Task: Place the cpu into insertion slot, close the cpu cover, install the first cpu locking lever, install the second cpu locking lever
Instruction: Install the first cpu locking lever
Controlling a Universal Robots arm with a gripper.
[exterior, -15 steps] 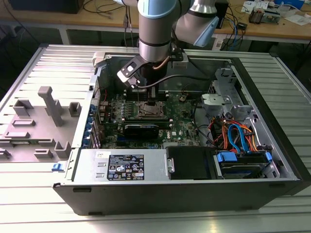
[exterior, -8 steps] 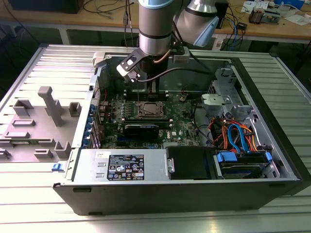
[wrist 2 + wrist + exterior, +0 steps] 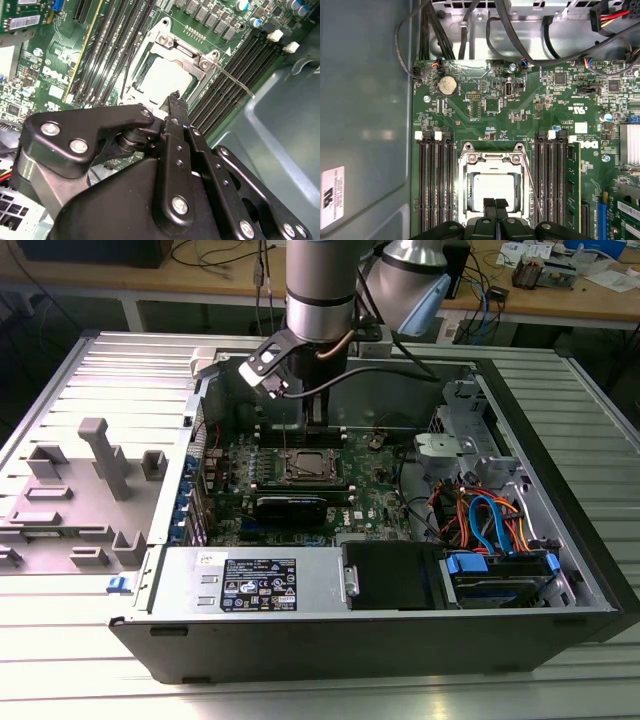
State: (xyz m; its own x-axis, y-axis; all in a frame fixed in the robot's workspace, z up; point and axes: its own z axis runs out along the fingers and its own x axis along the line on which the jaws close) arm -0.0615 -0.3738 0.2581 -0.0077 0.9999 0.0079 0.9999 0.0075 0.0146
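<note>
cpu cover down over cpu; levers look undone.
Motherboard: insertion slot filled, 2 of 4 steps likely done. Locking lever sticks up unlatched in second wrist view (first wrist view: just a thin line). Gripper empty, fingers pressed together, over slot edge.

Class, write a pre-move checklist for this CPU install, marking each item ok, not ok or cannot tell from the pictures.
1. The cpu sits in the insertion slot: ok.
2. The cpu cover lies flat over it: ok.
3. The locking lever is latched: not ok, it juts out free.
4. The second lever is latched: cannot tell.
5. The fingers are shut, holding nothing: ok.
</note>
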